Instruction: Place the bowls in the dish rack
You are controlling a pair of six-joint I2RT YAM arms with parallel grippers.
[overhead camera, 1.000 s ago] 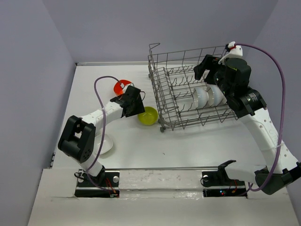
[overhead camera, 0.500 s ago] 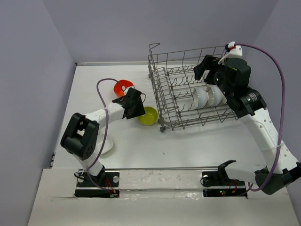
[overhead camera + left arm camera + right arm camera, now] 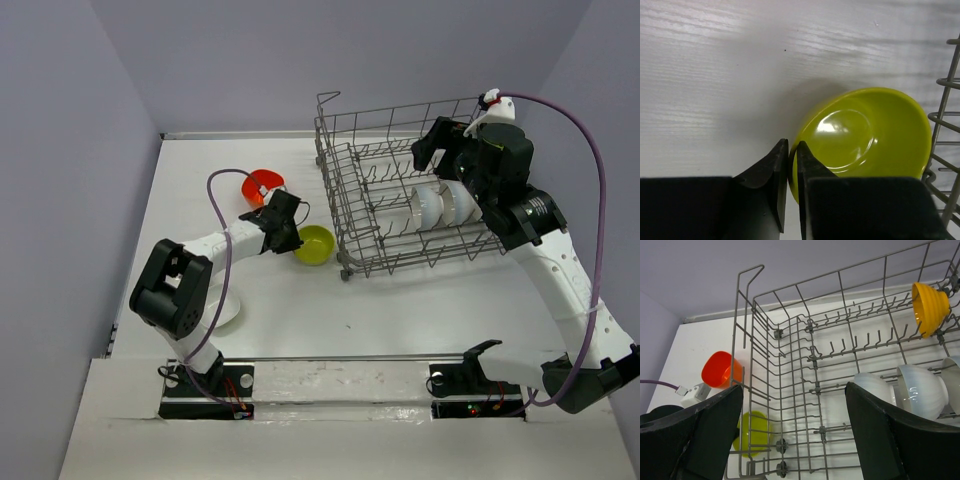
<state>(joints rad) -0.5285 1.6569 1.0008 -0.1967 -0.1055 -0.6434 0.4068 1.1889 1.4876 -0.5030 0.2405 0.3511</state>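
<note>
A lime green bowl [image 3: 316, 244] [image 3: 865, 135] stands upright on the table, just left of the dish rack [image 3: 333, 165] [image 3: 812, 360]. My left gripper [image 3: 291, 235] [image 3: 791, 152] is shut on its near rim, one finger inside the bowl and one outside. A red-orange bowl [image 3: 262, 184] [image 3: 719, 369] rests behind the left arm. Up to three white bowls [image 3: 442, 203] [image 3: 920, 390] and an orange-yellow bowl [image 3: 929, 307] stand among the rack's prongs. My right gripper [image 3: 443, 150] [image 3: 795, 410] hangs open above the rack with nothing between its fingers.
Another white bowl [image 3: 226, 308] sits by the left arm's base, partly hidden by the arm. The rack's near-left corner [image 3: 345, 270] stands close to the green bowl. Purple walls close in the table on the left, back and right.
My left gripper has moved slightly down and closed its fingers onto the green bowl's rim, which still sits upright. The right arm has not moved.
</note>
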